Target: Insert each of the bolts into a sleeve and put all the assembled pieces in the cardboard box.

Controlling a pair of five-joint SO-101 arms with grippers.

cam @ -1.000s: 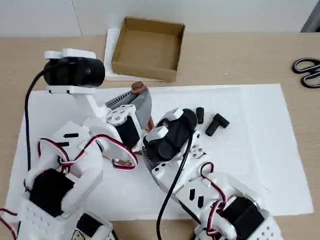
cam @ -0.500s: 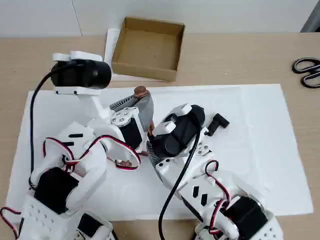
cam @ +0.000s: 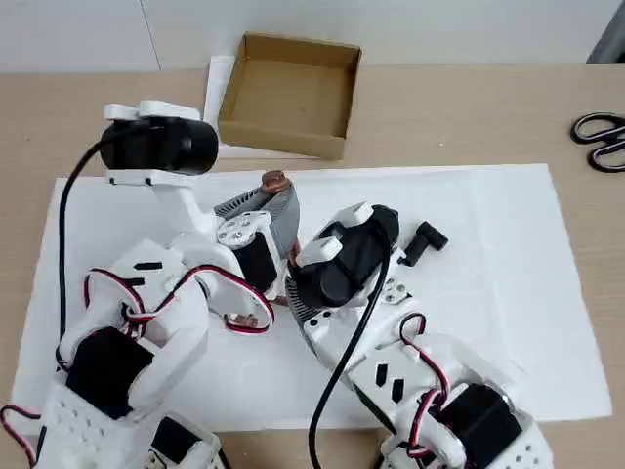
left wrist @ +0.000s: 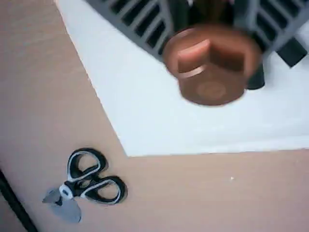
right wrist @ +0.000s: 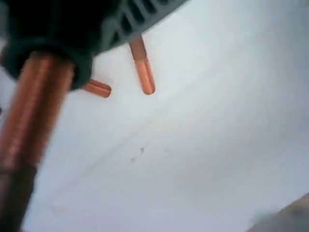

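Note:
My left gripper (cam: 276,198), grey and ribbed, is shut on a copper bolt (cam: 274,181) with its hex head (left wrist: 210,67) pointing toward the cardboard box (cam: 290,93). The box stands open at the back of the table. My right gripper (cam: 298,266) sits close against the left one, hidden under its own black wrist housing. A thick copper threaded shaft (right wrist: 34,130) runs out of a dark piece in the right wrist view, and two thin copper ends (right wrist: 143,67) show behind it. One black sleeve (cam: 422,241) lies on the white sheet (cam: 508,283), just right of the right wrist.
Black-handled scissors (cam: 601,137) lie on the bare wooden table at the far right and are also in the left wrist view (left wrist: 87,181). A white card (cam: 217,98) lies under the box's left side. The sheet's right edge is free.
The right wrist has swung right and toward the back, covering a second black sleeve that lay beside the first. The left arm's camera housing shifted slightly right. The bolt stays gripped.

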